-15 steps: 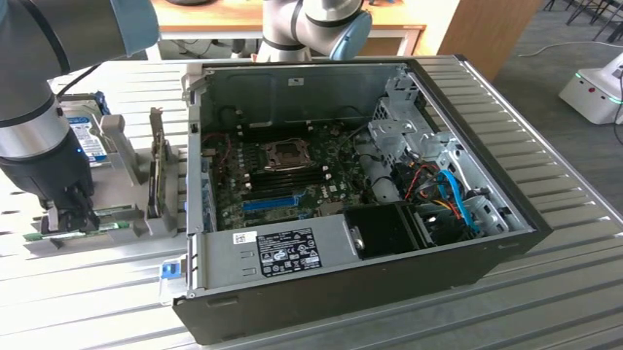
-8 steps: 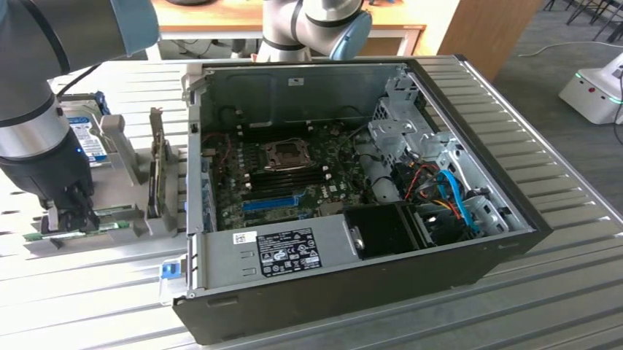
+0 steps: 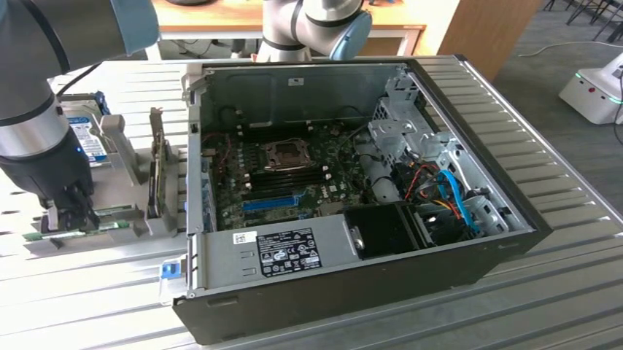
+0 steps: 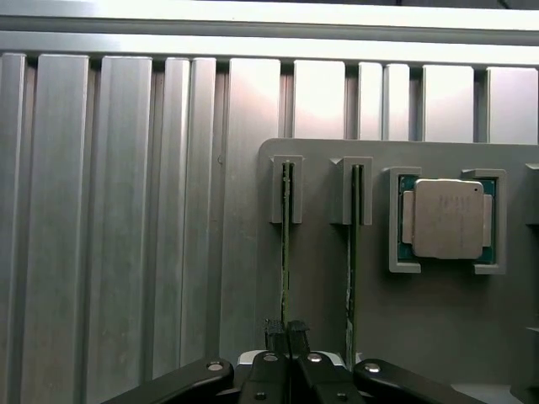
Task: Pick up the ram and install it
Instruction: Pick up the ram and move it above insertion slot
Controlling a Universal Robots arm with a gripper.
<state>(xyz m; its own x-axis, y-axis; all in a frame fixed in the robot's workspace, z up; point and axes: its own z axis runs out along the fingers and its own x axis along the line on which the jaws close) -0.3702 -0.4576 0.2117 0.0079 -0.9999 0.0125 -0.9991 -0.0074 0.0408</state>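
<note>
on the slatted metal tabletop (image 3: 545,292), toward the exterior view's left edge, sits a grey holder (image 3: 58,244) with pockets and slots for parts.

- the arm (image 3: 34,109) stands over the holder's near end, gripper (image 3: 73,217) down among the parts.
- wrist view: the gripper (image 4: 287,330) has its two black fingers (image 4: 274,330) pinched nearly together on the thin top edge of the ram (image 4: 286,244). the grip looks closed on it.
- the ram stands on its long edge in a narrow slot of the holder (image 4: 320,252), far end seated in a small grey bracket. in the exterior view it shows as a green strip (image 3: 98,228) just beside the fingers, low in the holder, outside the computer case.
- a second stick (image 4: 353,252) stands on edge in the next slot over, parallel to the ram, close by but apart from it.
- the square pocket past that slot holds a processor chip (image 4: 446,219), lying flat, metal lid up.
- further back on the holder: a hard drive (image 3: 90,142) with a blue label, and a dark card (image 3: 156,171) stood on edge.

computer case (image 3: 467,255), side panel off, lies at the tabletop's middle, just beside the holder. inside:
- motherboard (image 3: 331,186) flat on the floor of the case
- processor socket (image 3: 287,153)
- black memory slots (image 3: 292,177) right next to the socket
- blue expansion slot (image 3: 271,203) nearer the front wall
- blue cables (image 3: 457,197) at the drive-bay end
</note>
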